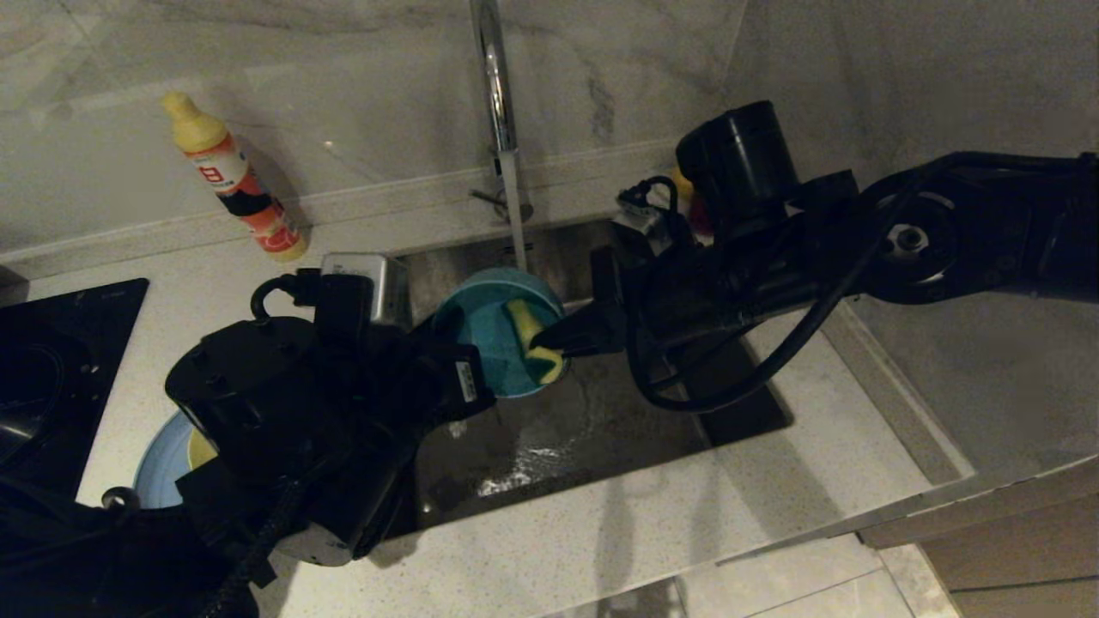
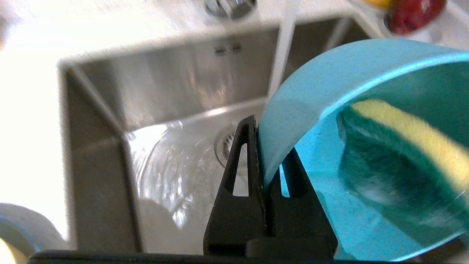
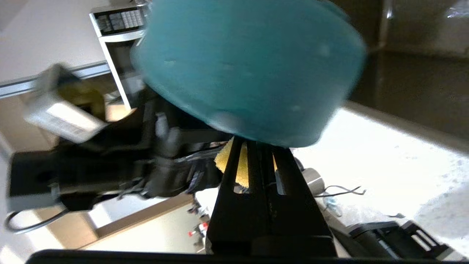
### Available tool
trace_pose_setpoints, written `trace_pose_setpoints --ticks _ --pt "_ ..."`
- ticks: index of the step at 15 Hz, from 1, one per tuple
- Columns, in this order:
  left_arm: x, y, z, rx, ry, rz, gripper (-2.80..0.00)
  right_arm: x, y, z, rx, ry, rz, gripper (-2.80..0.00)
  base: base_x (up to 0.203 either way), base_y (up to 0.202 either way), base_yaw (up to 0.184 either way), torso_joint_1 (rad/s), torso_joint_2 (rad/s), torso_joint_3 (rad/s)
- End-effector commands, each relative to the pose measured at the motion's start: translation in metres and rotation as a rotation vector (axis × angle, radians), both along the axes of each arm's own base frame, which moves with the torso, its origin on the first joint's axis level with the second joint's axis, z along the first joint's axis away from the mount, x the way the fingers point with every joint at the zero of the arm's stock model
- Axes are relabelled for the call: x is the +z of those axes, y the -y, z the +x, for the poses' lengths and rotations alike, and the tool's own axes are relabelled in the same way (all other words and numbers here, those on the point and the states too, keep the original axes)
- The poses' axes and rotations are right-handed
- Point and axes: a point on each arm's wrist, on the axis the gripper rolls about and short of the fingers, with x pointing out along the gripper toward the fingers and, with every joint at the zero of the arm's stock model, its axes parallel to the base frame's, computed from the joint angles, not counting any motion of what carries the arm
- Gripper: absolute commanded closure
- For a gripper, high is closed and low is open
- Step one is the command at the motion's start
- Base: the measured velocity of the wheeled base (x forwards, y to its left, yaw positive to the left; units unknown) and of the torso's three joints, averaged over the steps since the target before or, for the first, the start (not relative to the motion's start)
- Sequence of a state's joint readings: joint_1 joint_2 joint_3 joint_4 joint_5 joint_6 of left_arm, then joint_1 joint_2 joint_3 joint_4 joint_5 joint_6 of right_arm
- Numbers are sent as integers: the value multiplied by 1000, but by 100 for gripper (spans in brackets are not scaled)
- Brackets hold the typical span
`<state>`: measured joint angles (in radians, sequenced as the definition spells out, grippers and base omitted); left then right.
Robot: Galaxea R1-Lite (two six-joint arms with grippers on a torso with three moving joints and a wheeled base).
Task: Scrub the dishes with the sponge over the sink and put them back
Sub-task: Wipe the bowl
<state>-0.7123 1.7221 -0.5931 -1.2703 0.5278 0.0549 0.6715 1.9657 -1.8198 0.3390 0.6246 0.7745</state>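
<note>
The teal-blue bowl [image 1: 481, 318] hangs tilted over the sink [image 1: 601, 438], its opening facing up toward my head camera. My left gripper [image 1: 464, 378] is shut on its rim: one finger outside the wall, one inside, as the left wrist view shows [image 2: 267, 146]. The yellow and green sponge [image 1: 528, 335] is pressed against the bowl's inside [image 2: 329, 84], green layer [image 2: 384, 165] on the teal surface. My right gripper [image 1: 543, 343] is shut on the sponge [image 3: 242, 165], in the bowl's opening. The periwinkle plate [image 1: 153, 468] with the yellow bowl [image 1: 202, 448] lies on the counter, left of the sink.
Water runs from the chrome faucet [image 1: 494, 94] down behind the bowl onto the sink floor near the drain [image 2: 224, 146]. A dish-soap bottle [image 1: 232, 176] stands at the back left, a black cooktop [image 1: 60, 343] far left. Fruit [image 2: 414, 14] sits at the sink's back right corner.
</note>
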Motion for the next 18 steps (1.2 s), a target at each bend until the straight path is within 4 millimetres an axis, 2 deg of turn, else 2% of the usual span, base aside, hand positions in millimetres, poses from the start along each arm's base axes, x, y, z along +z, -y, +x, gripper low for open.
trace_pose_setpoints --ticks 1,5,12,18 --pt "0 -1 -1 11 17 28 0 -3 -3 3 -6 3 -8 0 0 0 0 0 0 0" --pt "-2 -1 -1 41 18 74 0 0 -4 4 -8 19 -2 0 0 0 0 0 0 0" --pt "-4 -2 -1 53 17 101 0 24 -4 -5 0 96 41 0 0 0 0 0 0 0" --pt "0 -3 -2 55 28 88 0 10 -5 0 -9 65 9 0 0 0 0 0 0 0"
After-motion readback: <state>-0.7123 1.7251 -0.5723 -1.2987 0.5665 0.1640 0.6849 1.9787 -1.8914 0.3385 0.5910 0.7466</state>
